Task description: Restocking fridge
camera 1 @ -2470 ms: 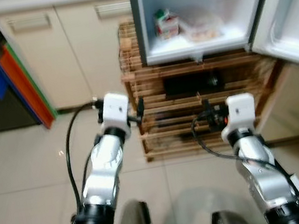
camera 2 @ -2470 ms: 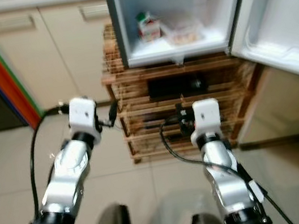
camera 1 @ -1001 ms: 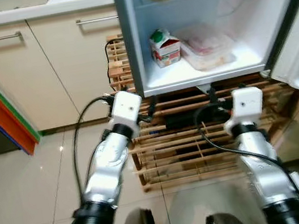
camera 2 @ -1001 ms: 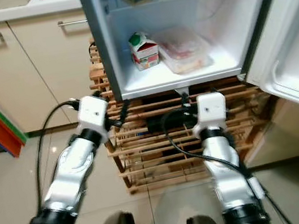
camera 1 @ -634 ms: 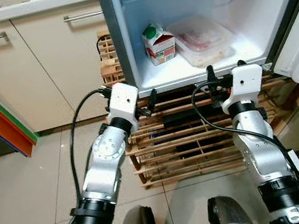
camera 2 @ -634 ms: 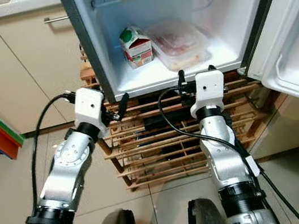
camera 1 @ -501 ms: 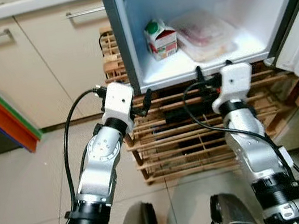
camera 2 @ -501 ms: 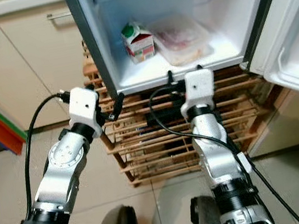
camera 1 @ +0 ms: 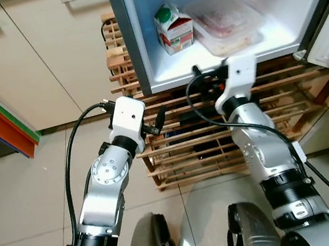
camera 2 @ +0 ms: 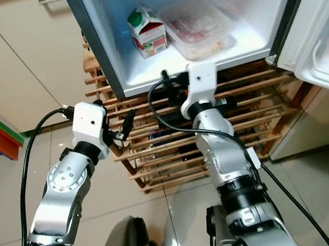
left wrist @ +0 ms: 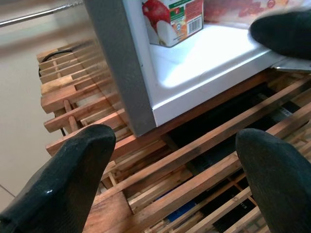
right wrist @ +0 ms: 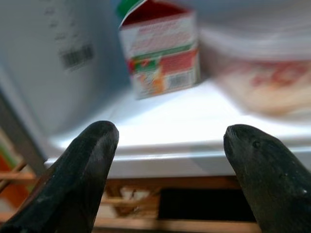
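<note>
Inside the fridge (camera 1: pixel 140 51) — one carton (camera 1: pixel 174 28), one tray (camera 1: pixel 227 23); two pincers gape empty.

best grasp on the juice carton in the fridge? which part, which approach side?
Grip the carton across its flat side walls at mid-body, below the gabled top and green cap. Come in level from the open front: it stands upright on the fridge floor, fridge wall close on its left, plastic food tray on its right. The right gripper, open at the front edge, looks best placed.

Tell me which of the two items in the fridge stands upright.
The juice carton with the green cap stands upright by the left wall; the clear food tray beside it lies flat.
</note>
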Robot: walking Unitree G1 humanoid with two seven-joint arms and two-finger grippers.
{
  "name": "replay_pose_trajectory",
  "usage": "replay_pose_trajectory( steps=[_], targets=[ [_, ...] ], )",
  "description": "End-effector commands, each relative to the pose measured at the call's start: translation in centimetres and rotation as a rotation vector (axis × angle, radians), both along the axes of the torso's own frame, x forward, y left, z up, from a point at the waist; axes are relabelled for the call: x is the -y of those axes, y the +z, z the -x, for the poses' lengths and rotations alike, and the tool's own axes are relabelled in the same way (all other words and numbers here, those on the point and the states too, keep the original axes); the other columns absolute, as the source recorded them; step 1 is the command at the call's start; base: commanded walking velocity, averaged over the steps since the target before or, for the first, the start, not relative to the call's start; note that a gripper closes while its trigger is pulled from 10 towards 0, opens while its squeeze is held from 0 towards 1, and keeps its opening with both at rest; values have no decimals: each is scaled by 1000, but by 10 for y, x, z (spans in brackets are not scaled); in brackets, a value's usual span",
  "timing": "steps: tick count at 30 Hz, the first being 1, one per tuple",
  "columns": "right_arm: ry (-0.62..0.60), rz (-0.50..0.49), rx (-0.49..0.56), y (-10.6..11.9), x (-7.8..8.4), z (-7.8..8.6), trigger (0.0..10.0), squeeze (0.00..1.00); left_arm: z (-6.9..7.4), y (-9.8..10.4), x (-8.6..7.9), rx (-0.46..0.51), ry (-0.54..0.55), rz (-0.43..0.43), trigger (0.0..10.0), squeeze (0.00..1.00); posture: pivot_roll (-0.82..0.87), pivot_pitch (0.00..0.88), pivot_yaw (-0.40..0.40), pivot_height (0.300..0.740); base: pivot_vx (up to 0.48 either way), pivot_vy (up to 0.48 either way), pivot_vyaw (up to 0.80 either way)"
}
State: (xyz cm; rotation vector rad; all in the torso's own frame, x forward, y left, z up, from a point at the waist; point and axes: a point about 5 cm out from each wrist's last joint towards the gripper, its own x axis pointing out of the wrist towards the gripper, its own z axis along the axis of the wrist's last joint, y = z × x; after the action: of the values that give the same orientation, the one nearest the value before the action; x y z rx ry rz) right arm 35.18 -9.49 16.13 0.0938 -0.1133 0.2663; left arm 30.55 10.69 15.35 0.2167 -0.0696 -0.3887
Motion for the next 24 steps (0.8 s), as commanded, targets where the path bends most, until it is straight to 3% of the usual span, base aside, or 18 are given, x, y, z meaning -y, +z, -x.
replay_pose_trajectory(
  steps=[1,9,16,24],
  targets=[
    [26,1,7,3,-5,-3,10000,0,4,-2,0,-10,-10,-12,10000,0,161,232,85,645,0,0,0],
    [87,10,36,20,-13,-14,10000,0,12,-3,1,-30,-12,-10,10000,0,171,247,74,645,0,0,0],
    [104,31,99,33,-10,-25,10000,0,16,-4,-1,-39,-3,-9,10000,0,183,251,72,645,0,0,0],
    [4,128,117,34,18,-39,10000,0,20,-4,-2,-47,7,-17,10000,0,192,247,63,645,0,0,0]
  ],
)
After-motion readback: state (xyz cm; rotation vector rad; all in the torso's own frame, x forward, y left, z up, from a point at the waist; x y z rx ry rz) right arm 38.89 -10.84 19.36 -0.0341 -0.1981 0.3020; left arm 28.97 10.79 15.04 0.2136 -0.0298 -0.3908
